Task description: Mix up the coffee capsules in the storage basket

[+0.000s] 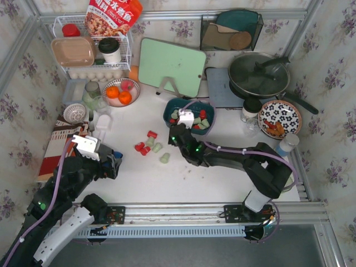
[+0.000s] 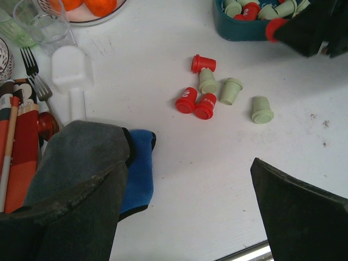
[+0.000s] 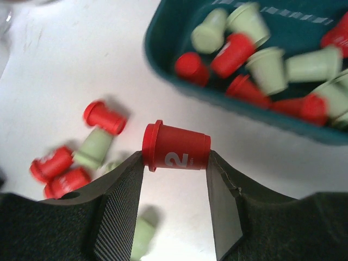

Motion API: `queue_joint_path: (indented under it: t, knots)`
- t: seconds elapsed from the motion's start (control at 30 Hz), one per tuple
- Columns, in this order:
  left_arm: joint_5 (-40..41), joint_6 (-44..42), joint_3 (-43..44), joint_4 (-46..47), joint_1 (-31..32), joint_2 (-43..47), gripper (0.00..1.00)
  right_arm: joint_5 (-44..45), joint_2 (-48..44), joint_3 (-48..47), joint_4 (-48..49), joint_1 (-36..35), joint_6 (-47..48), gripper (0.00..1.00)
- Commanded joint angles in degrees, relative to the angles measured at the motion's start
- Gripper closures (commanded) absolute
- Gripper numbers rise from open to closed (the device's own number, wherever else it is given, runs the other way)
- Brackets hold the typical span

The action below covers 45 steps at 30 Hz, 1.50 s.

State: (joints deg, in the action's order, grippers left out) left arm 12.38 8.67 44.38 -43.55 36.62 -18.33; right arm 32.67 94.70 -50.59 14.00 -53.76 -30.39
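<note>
Right hand (image 3: 175, 162) grips a red capsule (image 3: 179, 148), white "2" on its side, near the basket (image 3: 154, 51); left hand (image 2: 185, 182) wide

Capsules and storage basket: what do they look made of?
Red capsule: likely moulded plastic, smooth and semi-gloss; crisp flange rim, white printed "2". Pale green capsules: same shape, matte-looking, probably plastic too. Storage basket: dark teal, opaque, rounded walls with a soft sheen; looks like plastic.

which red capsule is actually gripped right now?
The red capsule marked 2, clamped sideways in the right gripper, just outside the storage basket. The other reds lie loose on the table or inside the basket.
</note>
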Motion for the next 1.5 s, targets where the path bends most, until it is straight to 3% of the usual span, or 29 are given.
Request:
queue_joint_path:
  t: [0.0,0.23,0.47,0.7,0.87,1.27,1.47]
  knots:
    - [-0.26,-0.76,-0.17,1.38,-0.06,-0.15,0.03,3.05,-2.71,-0.14,1.02,4.90,5.89,0.51]
    - [-0.17,-0.92,-0.34,1.54,-0.06,-0.82,0.03,-0.49,-1.70,0.09,4.53,15.15,9.17,0.49]
    - [0.03,-1.04,-0.35,1.63,-0.08,-2.85,0.03,-4.65,6.93,-4.36,10.56,20.70,13.45,0.41]
    - [1.25,-1.13,-0.42,1.55,-0.16,-4.58,0.03,-7.27,14.75,-13.83,4.01,22.12,16.63,0.27]
    - [1.77,-1.40,-0.44,1.64,-0.43,-6.33,0.03,-12.96,8.42,-11.09,3.12,22.13,16.51,0.27]
    - [1.07,-0.88,1.02,-0.06,-2.17,-13.07,0.05,-24.14,-18.17,14.70,8.86,22.12,15.55,0.34]
    - [2.71,0.45,2.81,-0.45,-2.26,-18.41,0.09,-22.80,-22.52,21.81,11.99,22.12,19.21,0.34]
